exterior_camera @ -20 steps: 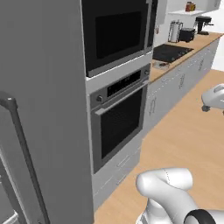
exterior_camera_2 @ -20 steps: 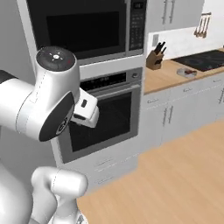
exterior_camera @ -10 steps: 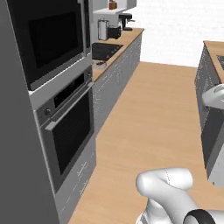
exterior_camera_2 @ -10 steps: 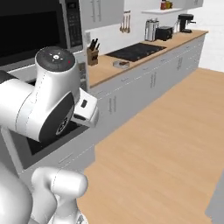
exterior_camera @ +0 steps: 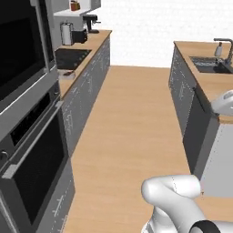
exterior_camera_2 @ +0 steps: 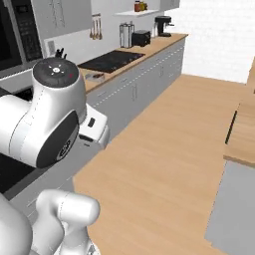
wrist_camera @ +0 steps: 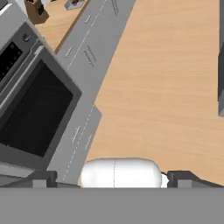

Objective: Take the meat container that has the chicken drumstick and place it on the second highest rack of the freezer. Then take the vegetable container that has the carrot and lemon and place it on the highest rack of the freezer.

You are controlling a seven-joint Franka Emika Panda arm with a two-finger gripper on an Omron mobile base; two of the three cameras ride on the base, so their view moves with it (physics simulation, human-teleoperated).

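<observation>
My gripper [wrist_camera: 113,179] is open, its two dark fingertips [wrist_camera: 41,178] spread wide at the bottom of the hand view with nothing between them. It hangs over the wooden floor in front of the wall oven [wrist_camera: 37,111]. A small grey tray [wrist_camera: 73,4] lies on the left counter beside the cooktop, also seen as the tray [exterior_camera_2: 94,76] in the right base view; its contents are too small to tell. The freezer, the carrot and the lemon are out of view.
The wall oven [exterior_camera: 32,168] stands close on the left. A long wooden counter carries a black cooktop [exterior_camera_2: 112,60], a knife block [wrist_camera: 35,11] and a coffee machine [exterior_camera: 91,22]. An island with a sink [exterior_camera: 209,63] lines the right. Wooden floor [exterior_camera: 132,127] runs between.
The whole picture has swung: the camera turned right with the base. The ovens slid to the left edge, and the aisle and the sink island came into view.
</observation>
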